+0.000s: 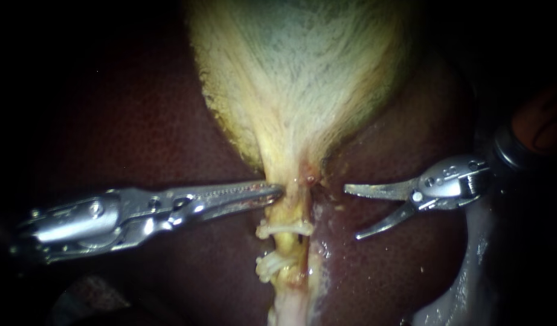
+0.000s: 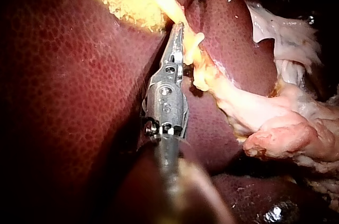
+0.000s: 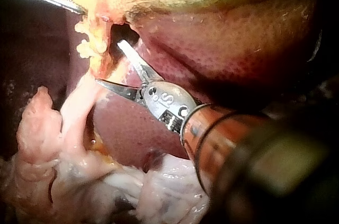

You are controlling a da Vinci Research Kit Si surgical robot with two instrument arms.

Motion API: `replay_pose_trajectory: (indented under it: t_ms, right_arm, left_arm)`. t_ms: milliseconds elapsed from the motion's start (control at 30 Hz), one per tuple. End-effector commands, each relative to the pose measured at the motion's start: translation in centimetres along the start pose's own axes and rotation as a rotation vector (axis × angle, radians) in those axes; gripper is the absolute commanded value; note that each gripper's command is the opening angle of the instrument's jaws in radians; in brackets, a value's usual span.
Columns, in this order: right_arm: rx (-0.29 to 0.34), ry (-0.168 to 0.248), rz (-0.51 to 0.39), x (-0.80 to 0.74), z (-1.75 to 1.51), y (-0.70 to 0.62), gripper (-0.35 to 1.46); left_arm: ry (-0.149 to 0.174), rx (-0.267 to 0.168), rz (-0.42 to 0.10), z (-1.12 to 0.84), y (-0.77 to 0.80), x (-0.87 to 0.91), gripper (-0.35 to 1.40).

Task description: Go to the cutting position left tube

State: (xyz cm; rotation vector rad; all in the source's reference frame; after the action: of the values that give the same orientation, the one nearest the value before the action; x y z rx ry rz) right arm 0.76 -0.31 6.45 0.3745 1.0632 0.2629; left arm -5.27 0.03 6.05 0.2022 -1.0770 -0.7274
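Two white clips (image 1: 284, 228) sit on the tube (image 1: 287, 244) that runs down from the narrow neck of the gallbladder (image 1: 296, 72), with a short bare stretch of tube between them. That stretch is, in my judgement, where the cut belongs. The left instrument (image 1: 272, 192) lies across the liver (image 1: 139, 121), its jaws pressed together on the edge of the gallbladder's neck just above the upper clip, so the tube appears held taut. The right instrument (image 1: 351, 212) has its two blades spread wide with nothing between them. In the endoscope view their tips stop short of the tube, on the side away from the left instrument. The right wrist view shows the blades (image 3: 108, 61) nearer, but not around the tube. The approach looks well under way but unfinished: the blades have yet to straddle the bare stretch.
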Motion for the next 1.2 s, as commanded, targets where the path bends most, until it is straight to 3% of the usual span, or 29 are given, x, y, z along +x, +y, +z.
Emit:
replay_pose_trajectory:
  t_ms: [33, 167, 367, 600, 867, 1200]
  right_arm:
    - [0.000, 0.001, 0.000, 0.00, 0.00, -0.01, 1.43]
    - [0.032, 0.007, -0.004, 0.00, 0.04, -0.11, 1.43]
    - [0.089, 0.019, 0.041, 0.00, 0.40, -0.34, 1.42]
    - [0.141, 0.024, 0.086, -0.22, 1.03, -0.57, 1.42]
    - [0.179, -0.021, 0.097, -0.51, 1.32, -0.56, 1.38]
    - [0.167, -0.057, 0.093, -0.60, 1.33, -0.40, 1.35]
  left_arm:
    - [0.000, 0.000, 0.000, -0.01, 0.00, 0.00, -0.10]
    - [0.000, 0.004, -0.001, -0.05, 0.04, -0.02, -0.10]
    - [0.002, -0.011, -0.010, -0.33, 0.31, -0.08, -0.08]
    - [0.003, -0.025, -0.013, -0.58, 0.41, -0.08, -0.08]
    - [0.007, -0.033, -0.016, -0.75, 0.23, -0.17, -0.08]
    - [0.000, -0.019, -0.014, -0.82, -0.13, -0.27, -0.08]
